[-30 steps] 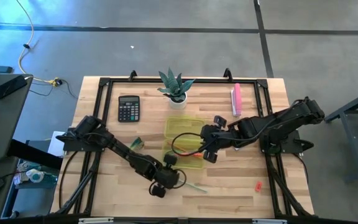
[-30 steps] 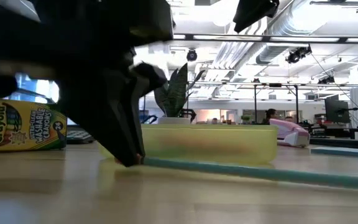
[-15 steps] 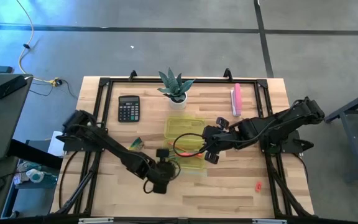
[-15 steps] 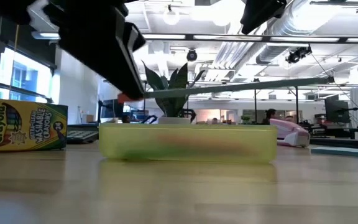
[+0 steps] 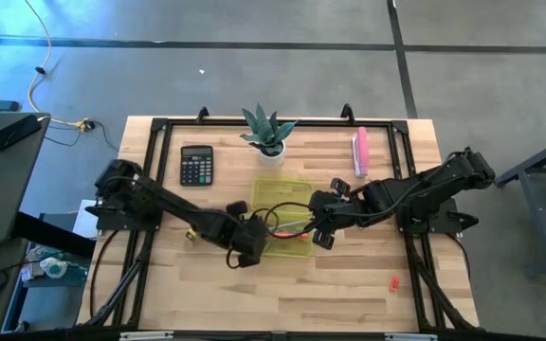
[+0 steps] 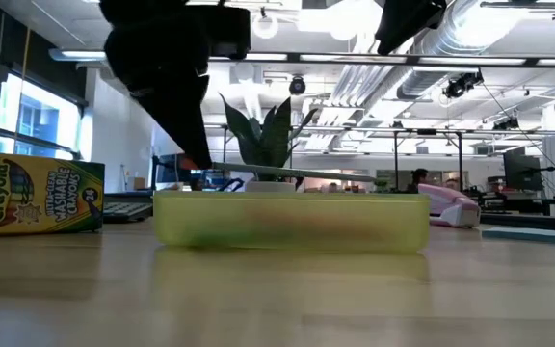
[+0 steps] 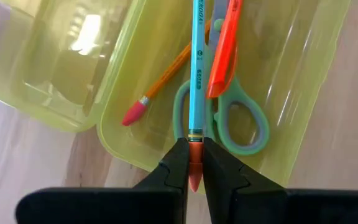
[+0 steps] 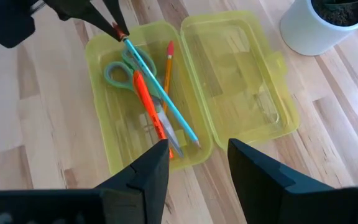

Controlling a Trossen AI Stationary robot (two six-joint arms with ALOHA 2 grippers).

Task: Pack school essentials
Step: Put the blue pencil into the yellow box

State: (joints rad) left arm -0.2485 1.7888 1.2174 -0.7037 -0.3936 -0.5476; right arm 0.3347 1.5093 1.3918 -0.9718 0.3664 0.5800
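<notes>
Your left claw (image 7: pixel 193 163) is pinched shut on the eraser end of the light-blue pencil (image 7: pixel 196 68), holding it level just above the open yellow-green case (image 8: pixel 114 155) near the middle of the surface (image 5: pixel 349 284). Inside the case already lie the green-handled scissors (image 7: pixel 244 127), an orange pen (image 7: pixel 224 46) and a wooden pencil (image 7: pixel 166 78). The held pencil looks light and stiff, but gripped at one end it will likely droop or swing at the tip, so lower it gently and release it low over the case. Your right claw (image 8: pixel 194 158) hovers spread open and empty by the case's right-hand end. The crayon box (image 6: pixel 37 198) stands on the surface apart from the case; take it across its flat cardboard sides, lightly
</notes>
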